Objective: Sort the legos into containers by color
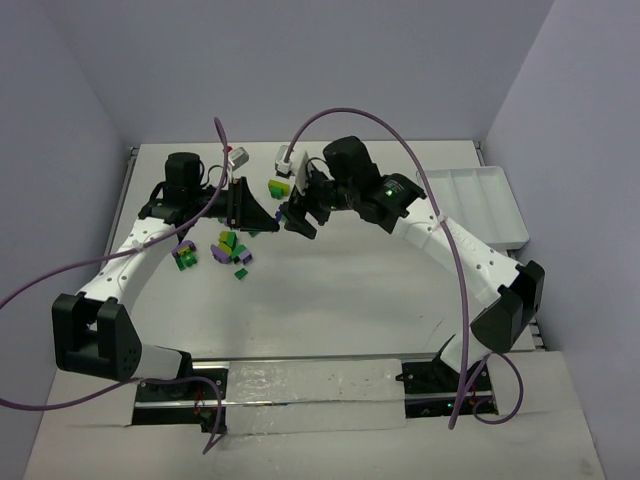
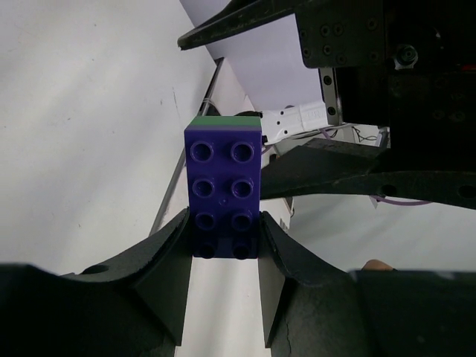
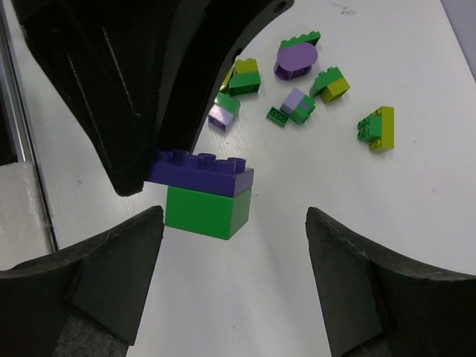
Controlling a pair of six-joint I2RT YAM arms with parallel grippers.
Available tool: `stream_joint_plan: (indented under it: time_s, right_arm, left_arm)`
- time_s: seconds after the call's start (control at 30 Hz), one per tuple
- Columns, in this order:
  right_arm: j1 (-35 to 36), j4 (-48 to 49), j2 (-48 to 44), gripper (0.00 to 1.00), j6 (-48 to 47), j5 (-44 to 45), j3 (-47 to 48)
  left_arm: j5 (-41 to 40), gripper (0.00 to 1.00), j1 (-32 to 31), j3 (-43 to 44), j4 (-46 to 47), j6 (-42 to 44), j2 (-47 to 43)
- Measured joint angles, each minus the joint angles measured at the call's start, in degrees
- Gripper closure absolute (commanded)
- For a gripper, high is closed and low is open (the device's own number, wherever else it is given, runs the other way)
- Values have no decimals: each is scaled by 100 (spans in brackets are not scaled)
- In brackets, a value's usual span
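Pinches a purple brick, a green brick stuck to it, in the left gripper above the tabletop. Holds the right gripper spread, with the green brick between its fingers. Leaves loose bricks scattered nearby.

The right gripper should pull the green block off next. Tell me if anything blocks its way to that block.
Nothing visible does. The green block, stuck to the purple block in the left gripper, faces the open right gripper with only air between.
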Motion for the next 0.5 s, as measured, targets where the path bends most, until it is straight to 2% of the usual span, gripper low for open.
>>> stream_joint_plan:
  time_s: [0.07, 0.17, 0.3, 0.5]
  right_arm:
    - [7, 0, 43, 25, 18, 86, 0]
    - [21, 2, 80, 29, 51, 213, 0]
    - [49, 6, 85, 33, 96, 318, 0]
    - [76, 39, 91, 33, 120, 431, 0]
  left_arm:
    - [-34, 100, 2, 0, 0, -17, 2]
    - [-87, 100, 0, 0, 4, -45, 13]
    - [-140, 100, -2, 0, 17, -156, 34]
    - [-168, 100, -5, -65, 258, -405, 56]
